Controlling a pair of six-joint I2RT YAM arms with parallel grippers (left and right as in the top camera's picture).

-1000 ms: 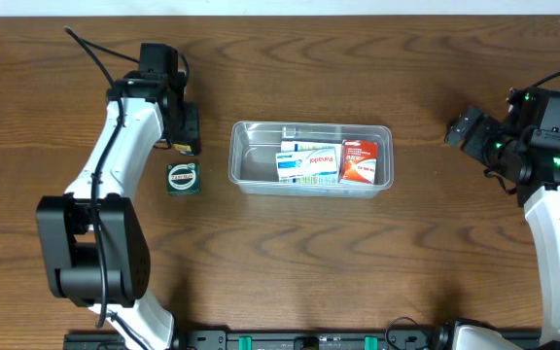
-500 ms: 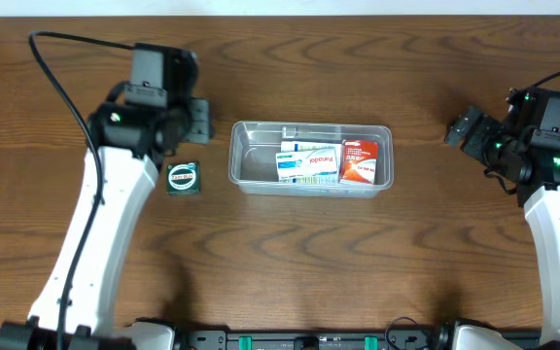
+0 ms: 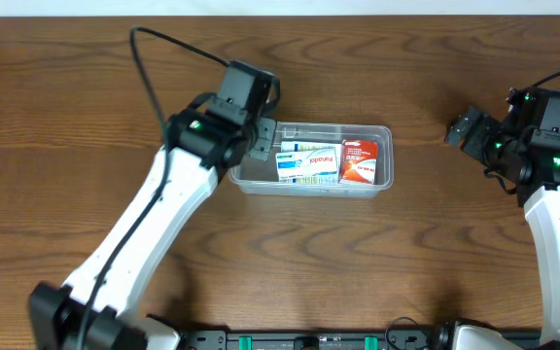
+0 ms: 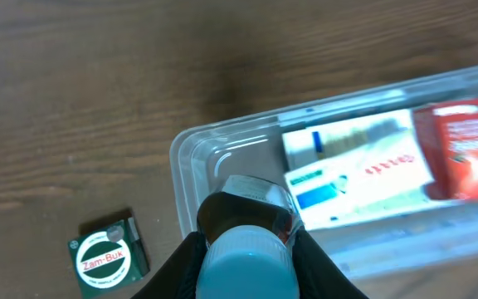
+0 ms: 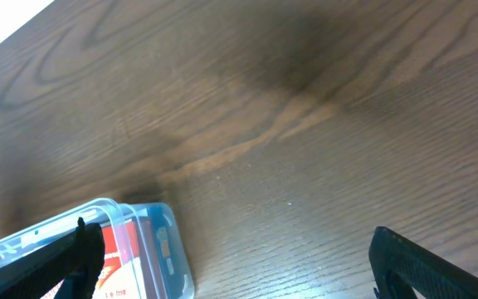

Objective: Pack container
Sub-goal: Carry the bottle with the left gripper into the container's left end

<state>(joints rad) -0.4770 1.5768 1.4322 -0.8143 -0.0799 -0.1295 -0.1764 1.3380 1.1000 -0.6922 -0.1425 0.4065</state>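
The clear plastic container (image 3: 385,136) stands mid-table and holds a white-and-blue box (image 3: 307,162) and a red box (image 3: 360,161). My left gripper (image 3: 261,136) hangs over the container's left end, shut on a brown bottle with a light blue cap (image 4: 246,257). In the left wrist view the bottle is above the bare left part of the container (image 4: 187,158), beside the white-and-blue box (image 4: 355,166) and the red box (image 4: 463,149). My right gripper (image 3: 465,129) is open and empty, right of the container (image 5: 164,241).
A green Zam-Buk box (image 4: 106,253) lies on the wood table left of the container; in the overhead view my left arm hides it. Bare wood lies between the container and the right gripper (image 5: 247,266).
My left arm has swung right from beside the Zam-Buk box to over the container's left end, with the bottle in its jaws. The right arm has not moved.
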